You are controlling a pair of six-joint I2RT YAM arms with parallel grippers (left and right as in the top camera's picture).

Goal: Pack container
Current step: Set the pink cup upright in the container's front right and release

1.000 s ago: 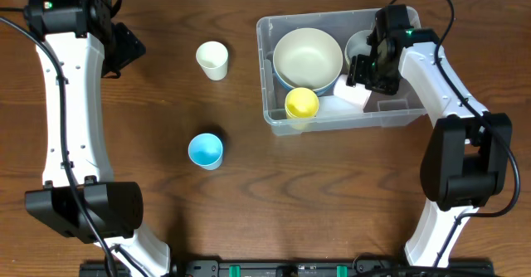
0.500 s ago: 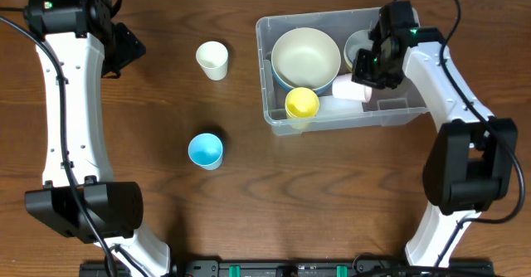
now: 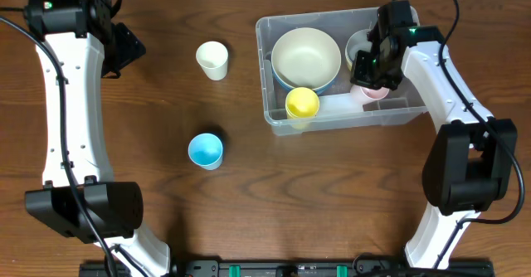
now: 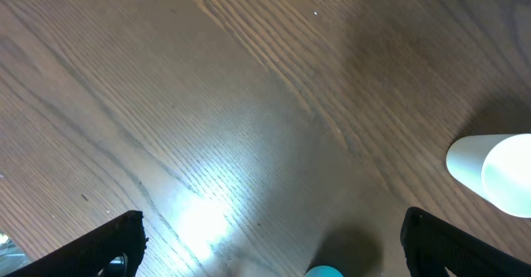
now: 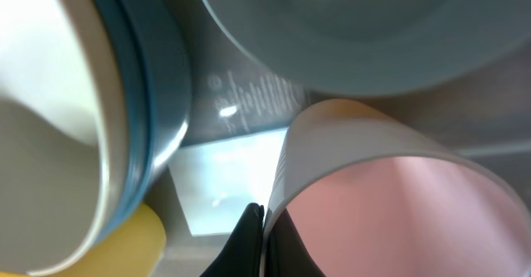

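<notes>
The clear container [image 3: 264, 71] stands at the back right of the table. In it are a cream bowl [image 3: 307, 55] nested in a blue bowl, a yellow cup [image 3: 301, 103], a grey-green bowl [image 3: 358, 45] and a pink cup [image 3: 371, 93]. My right gripper [image 3: 366, 76] is inside the container, shut on the pink cup's rim. In the right wrist view the two dark fingers [image 5: 249, 242] pinch the wall of the pink cup [image 5: 398, 202]. My left gripper [image 4: 274, 244] hangs open over bare wood at the far left [image 3: 124, 49], holding nothing.
A white cup [image 3: 212, 60] stands on the table left of the container, and a blue cup [image 3: 205, 150] sits nearer the front. The left wrist view catches the white cup [image 4: 498, 171] at its right edge and the blue cup [image 4: 325, 271] at the bottom.
The right gripper has shut on the pink cup's rim. The cup, lying on its side before, now sits mouth-up further right in the container. The left arm stayed still.
</notes>
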